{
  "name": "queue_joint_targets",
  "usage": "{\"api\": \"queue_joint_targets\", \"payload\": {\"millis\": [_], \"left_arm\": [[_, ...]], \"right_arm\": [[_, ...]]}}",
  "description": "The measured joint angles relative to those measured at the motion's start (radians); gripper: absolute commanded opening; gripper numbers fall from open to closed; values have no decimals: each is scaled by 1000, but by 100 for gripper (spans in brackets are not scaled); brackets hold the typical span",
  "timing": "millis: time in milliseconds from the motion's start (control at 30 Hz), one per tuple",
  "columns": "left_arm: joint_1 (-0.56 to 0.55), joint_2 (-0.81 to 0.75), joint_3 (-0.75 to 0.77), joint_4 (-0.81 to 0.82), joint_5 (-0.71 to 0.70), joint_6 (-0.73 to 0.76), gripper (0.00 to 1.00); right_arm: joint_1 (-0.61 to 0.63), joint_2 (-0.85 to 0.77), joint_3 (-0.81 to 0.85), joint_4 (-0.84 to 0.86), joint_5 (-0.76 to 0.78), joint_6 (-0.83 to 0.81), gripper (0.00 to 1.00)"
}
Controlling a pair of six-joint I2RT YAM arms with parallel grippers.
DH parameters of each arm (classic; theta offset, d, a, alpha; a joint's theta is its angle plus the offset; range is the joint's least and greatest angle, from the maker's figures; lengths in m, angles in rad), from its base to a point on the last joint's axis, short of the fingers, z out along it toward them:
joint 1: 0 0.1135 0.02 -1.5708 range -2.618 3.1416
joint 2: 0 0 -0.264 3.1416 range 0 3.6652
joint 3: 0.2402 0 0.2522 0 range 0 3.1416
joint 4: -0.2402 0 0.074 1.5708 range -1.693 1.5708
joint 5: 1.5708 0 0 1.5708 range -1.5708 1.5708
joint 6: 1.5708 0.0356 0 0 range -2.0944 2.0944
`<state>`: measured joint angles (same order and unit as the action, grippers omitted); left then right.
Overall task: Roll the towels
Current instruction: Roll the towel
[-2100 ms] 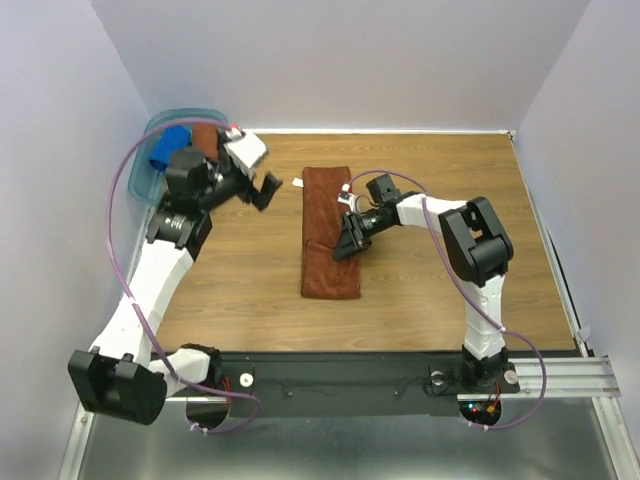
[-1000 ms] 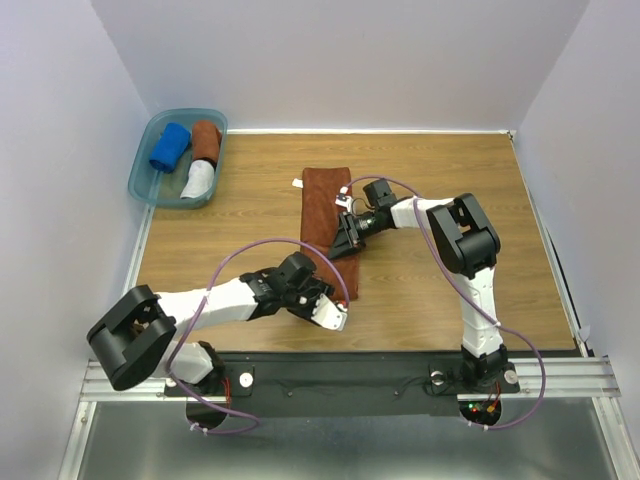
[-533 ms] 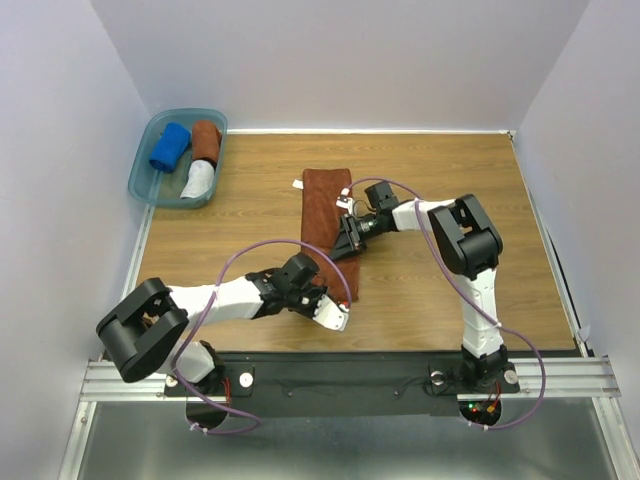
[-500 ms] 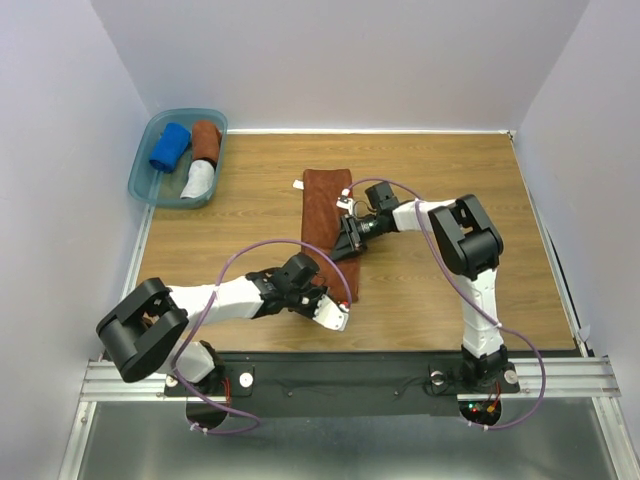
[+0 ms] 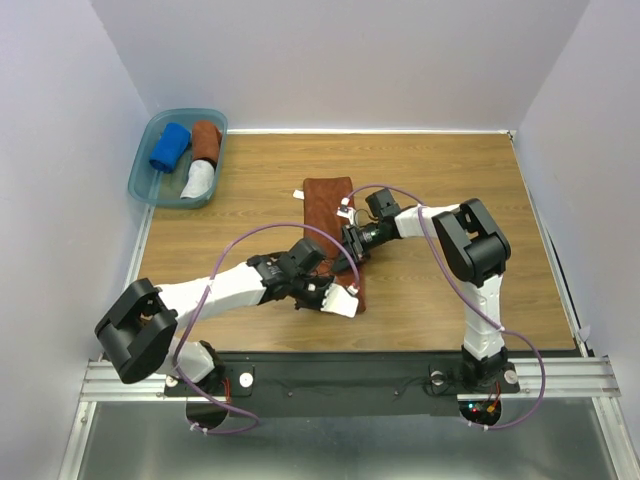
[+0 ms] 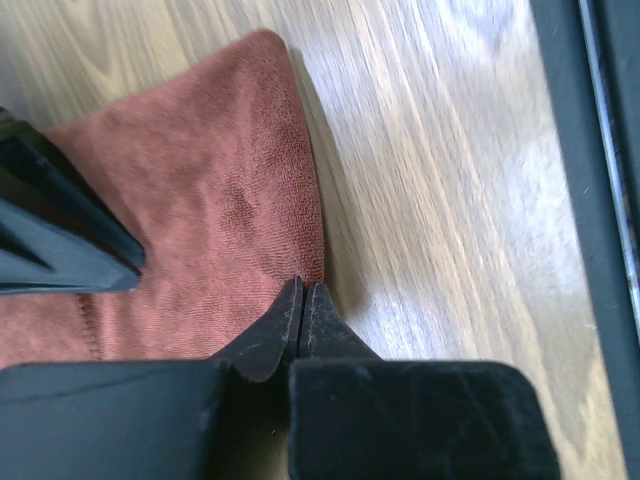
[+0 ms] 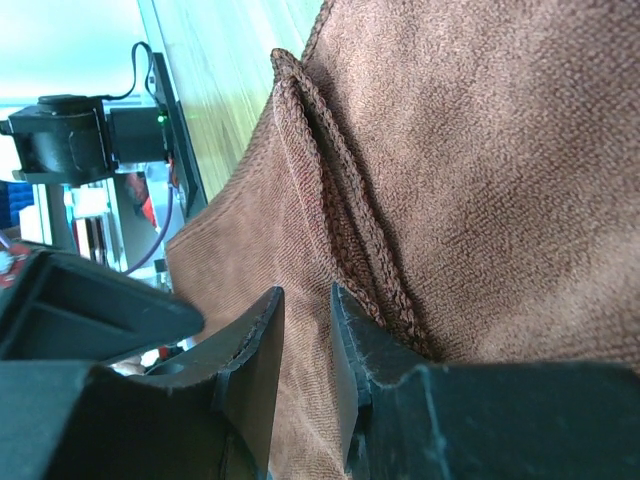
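A rust-brown towel [image 5: 325, 205] lies lengthways at the middle of the table, its near end skewed to the right. My left gripper [image 5: 345, 295] is shut at that near end. In the left wrist view its tips [image 6: 302, 288] meet right at the towel's edge [image 6: 200, 180], and no cloth shows between them. My right gripper [image 5: 352, 255] is at the towel's right edge, jaws narrowly apart and shut on a raised fold of the cloth [image 7: 480, 150]. A light grey towel [image 5: 197, 180] lies rolled in the blue tub [image 5: 140, 185].
The tub at the back left also holds a blue roll [image 5: 170, 145] and a brown roll [image 5: 205, 140]. Grey walls close in the table on three sides. A black rail [image 5: 350, 375] runs along the near edge, just on the near side of my left gripper.
My left arm swung from the tub to the towel's near end and its jaws closed. The towel's near end has slid to the right. My right gripper stayed on the fold.
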<state>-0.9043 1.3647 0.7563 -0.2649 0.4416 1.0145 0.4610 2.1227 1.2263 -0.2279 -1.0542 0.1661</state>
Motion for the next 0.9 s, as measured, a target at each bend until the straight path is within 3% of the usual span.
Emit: {"api": "queue_joint_targets", "payload": {"millis": [200,467,700,900], "left_arm": [[27,3,55,-36,33,-40,0],[148,82,132,-39,84,-74,0],[219,151,178,-42,121,-89,0],[228,154,204,-51,133,-87,0]], "right_arm": [[4,-3,0,-17,0,-22,32],[7,-11,-2,-30,0,-43,32],[16,-34,47,-105,35,-65,53],[0,-61,194,-155,115,-80,58]]}}
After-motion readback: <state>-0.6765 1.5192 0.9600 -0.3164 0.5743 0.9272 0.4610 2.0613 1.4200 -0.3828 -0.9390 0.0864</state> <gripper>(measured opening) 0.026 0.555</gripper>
